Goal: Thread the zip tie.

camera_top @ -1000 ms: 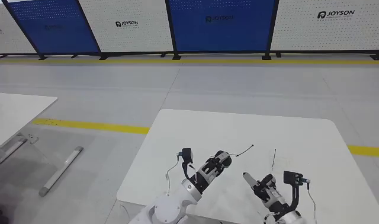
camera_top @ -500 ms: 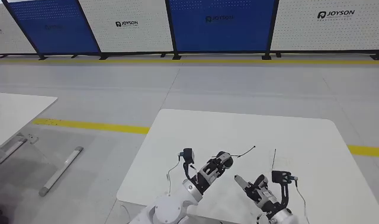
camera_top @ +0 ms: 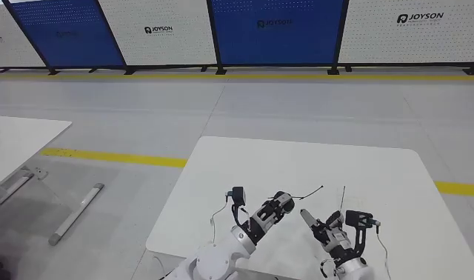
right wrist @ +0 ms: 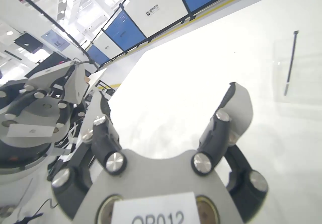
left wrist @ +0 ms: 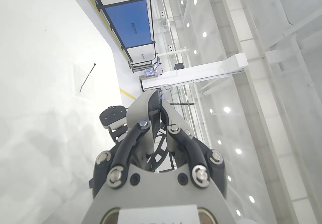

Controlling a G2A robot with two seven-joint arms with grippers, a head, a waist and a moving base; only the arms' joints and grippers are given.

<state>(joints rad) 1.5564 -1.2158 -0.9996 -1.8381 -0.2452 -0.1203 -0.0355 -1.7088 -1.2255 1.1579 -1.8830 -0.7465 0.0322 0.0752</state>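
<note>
My left gripper (camera_top: 281, 200) hovers over the near part of the white table (camera_top: 296, 158), shut on one end of a thin black zip tie (camera_top: 308, 194) that sticks out to the right. In the left wrist view the fingers (left wrist: 151, 106) are pressed together and the held tie (left wrist: 183, 103) juts sideways. My right gripper (camera_top: 320, 219) is just right of it, open and empty; its fingers (right wrist: 237, 95) stand wide apart. A second black zip tie (camera_top: 342, 198) lies flat on the table beyond the right gripper (right wrist: 168, 99), seen as a straight strip (right wrist: 291, 61).
The table's near-left edge (camera_top: 167, 228) drops to the grey floor. Blue and white partition panels (camera_top: 274, 24) stand far behind. A second white table (camera_top: 22, 143) sits off to the left.
The right gripper swung left, then came back right and a little farther from the near edge. The left gripper drifted slightly right with its zip tie.
</note>
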